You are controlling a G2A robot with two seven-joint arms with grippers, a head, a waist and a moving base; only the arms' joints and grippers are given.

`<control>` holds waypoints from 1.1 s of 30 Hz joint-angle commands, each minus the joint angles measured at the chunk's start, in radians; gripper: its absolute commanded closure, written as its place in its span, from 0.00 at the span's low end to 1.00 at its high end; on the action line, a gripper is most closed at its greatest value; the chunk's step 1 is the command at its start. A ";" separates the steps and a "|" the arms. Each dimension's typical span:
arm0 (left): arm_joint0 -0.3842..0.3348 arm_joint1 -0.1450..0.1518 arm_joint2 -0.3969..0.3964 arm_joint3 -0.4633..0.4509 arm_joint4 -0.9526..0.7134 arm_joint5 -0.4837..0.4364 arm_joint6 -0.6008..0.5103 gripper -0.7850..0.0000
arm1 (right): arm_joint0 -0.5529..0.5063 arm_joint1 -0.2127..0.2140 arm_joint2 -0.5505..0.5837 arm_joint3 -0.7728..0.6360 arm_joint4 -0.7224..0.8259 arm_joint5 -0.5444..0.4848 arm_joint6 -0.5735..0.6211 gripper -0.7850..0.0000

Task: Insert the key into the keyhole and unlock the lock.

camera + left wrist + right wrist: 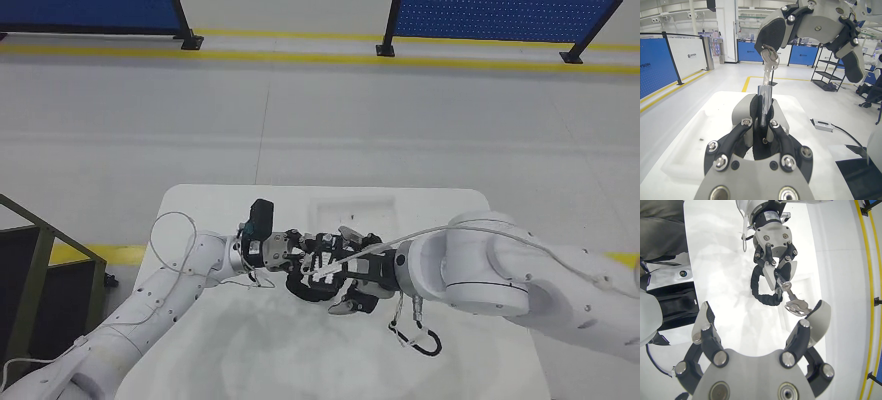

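Note:
My left gripper (763,103) is shut on the lock (763,98), a chrome cylinder with a black covered cable loop (757,289) hanging from it. The silver key (768,62) stands with its blade in the keyhole, its head and ring sticking out. My right gripper (762,311) is open wide around the key head. One of its pads (772,32) touches the head; the other finger (853,66) is far off it. In the top view the two grippers meet above the white table (200,215), left gripper (288,258) facing right gripper (345,278).
A shallow recess (350,212) is set in the table's far half. A dark shelf rack (30,270) stands off the table's left side. A black cable loop (420,338) hangs under the right forearm.

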 commanded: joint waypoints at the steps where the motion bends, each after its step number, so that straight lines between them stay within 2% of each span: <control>1: -0.005 -0.002 0.003 -0.002 0.001 0.000 0.000 1.00 | 0.007 -0.016 -0.010 0.007 0.000 -0.006 0.011 0.00; 8: -0.012 -0.003 0.005 -0.006 0.011 0.000 0.000 1.00 | 0.031 -0.066 -0.028 0.033 0.015 0.011 0.057 0.00; 13: -0.007 0.002 -0.001 -0.016 0.030 0.000 0.000 1.00 | 0.043 -0.075 -0.007 0.047 -0.020 0.009 0.095 0.00; 19: 0.003 0.015 -0.011 -0.038 0.051 0.000 0.000 1.00 | 0.026 -0.063 0.019 0.067 -0.116 -0.160 0.087 0.00; 25: 0.008 0.028 -0.003 -0.062 0.061 0.000 0.000 1.00 | 0.004 -0.044 0.052 0.036 -0.181 -0.259 0.116 0.00; 26: 0.007 0.029 0.001 -0.065 0.061 0.000 0.000 1.00 | -0.001 -0.041 0.058 0.029 -0.187 -0.266 0.120 0.16; 27: 0.006 0.030 0.005 -0.066 0.061 0.000 0.000 1.00 | -0.006 -0.038 0.063 0.022 -0.193 -0.272 0.124 0.40; 29: 0.003 0.031 0.015 -0.068 0.057 0.000 0.000 1.00 | -0.015 -0.033 0.075 0.010 -0.201 -0.280 0.128 0.65; 31: -0.001 0.032 0.026 -0.069 0.052 0.000 0.000 1.00 | -0.025 -0.029 0.087 -0.003 -0.213 -0.286 0.127 0.81; 32: -0.004 0.032 0.031 -0.069 0.050 0.000 0.000 1.00 | -0.030 -0.027 0.092 -0.010 -0.217 -0.289 0.125 0.84; 33: -0.007 0.032 0.037 -0.069 0.048 0.000 0.000 1.00 | -0.035 -0.025 0.097 -0.016 -0.221 -0.293 0.121 0.81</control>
